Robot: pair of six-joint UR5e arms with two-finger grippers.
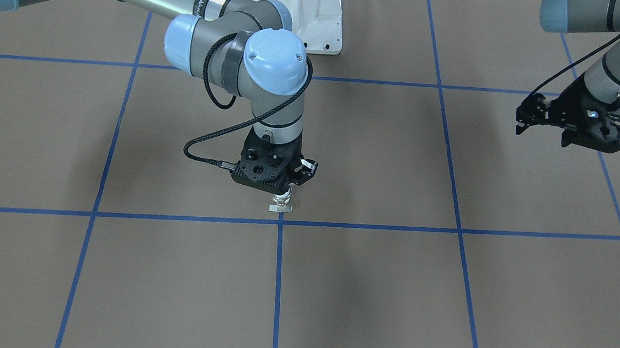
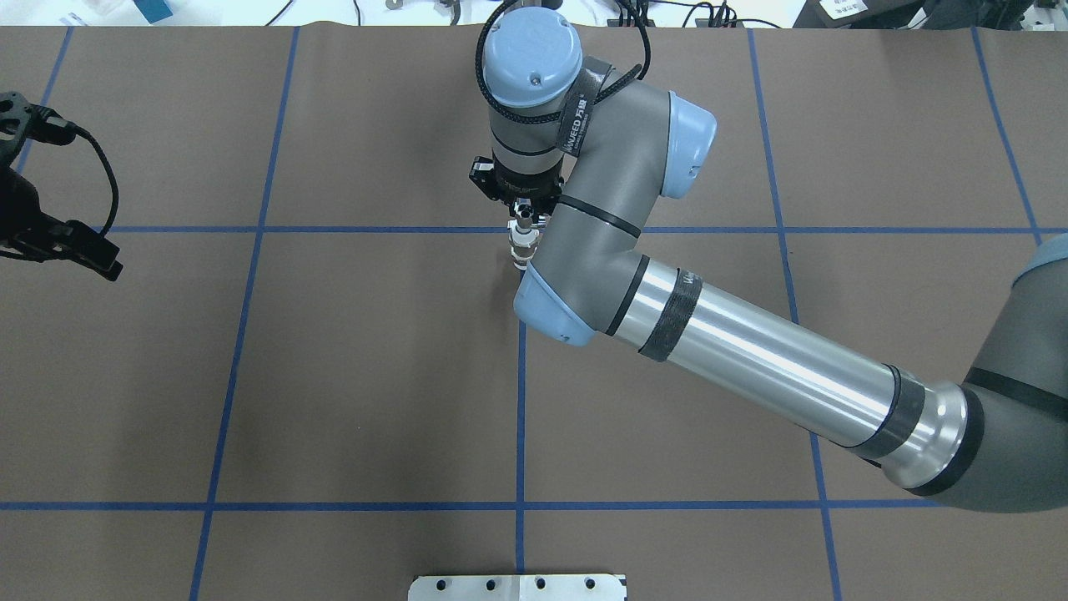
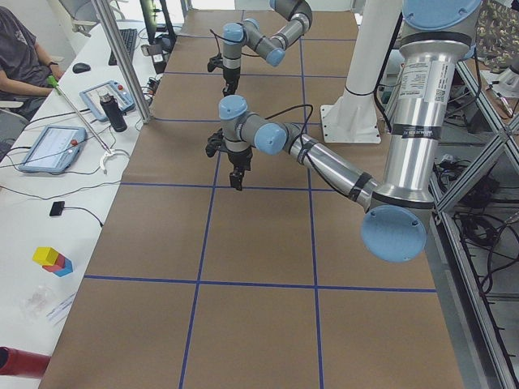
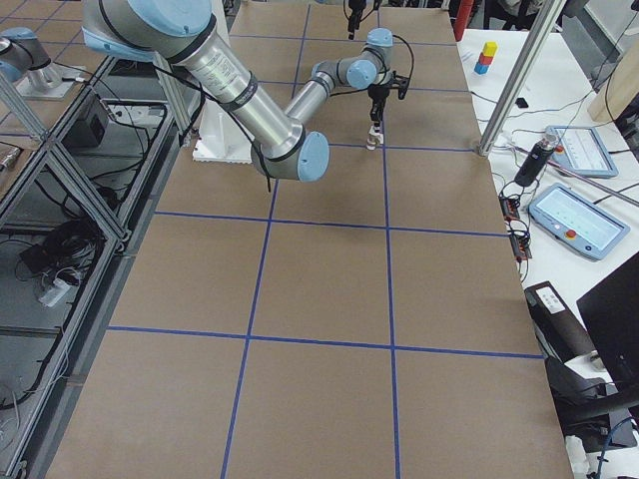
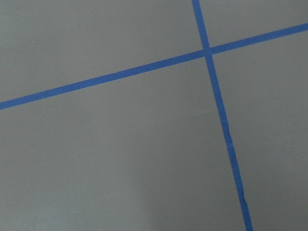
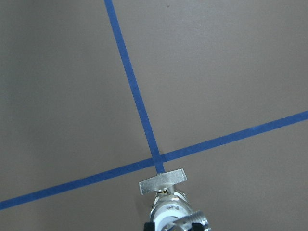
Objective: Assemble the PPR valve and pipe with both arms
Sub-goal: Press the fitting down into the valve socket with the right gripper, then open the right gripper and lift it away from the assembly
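Observation:
My right gripper (image 1: 285, 190) is opening to let go of the PPR valve (image 1: 281, 201), which stands upright, with the flat pale lever handle (image 6: 162, 181) lowest. The valve stands on the table close by a crossing of blue tape lines near the table's middle. It also shows in the overhead view (image 2: 522, 242), white with metal bands. A shiny chrome part (image 6: 191, 220) sits at the valve's upper end by the jaws; I cannot tell whether this is the pipe. My left gripper (image 1: 589, 142) hovers empty far to the robot's left. Its fingers point down and are wide open.
The brown table cover carries a grid of blue tape lines (image 1: 278, 282). The white bolted pedestal (image 1: 311, 13) stands at the robot's side of the table. Tablets and a bottle (image 4: 530, 160) lie on the operators' bench beyond the far edge.

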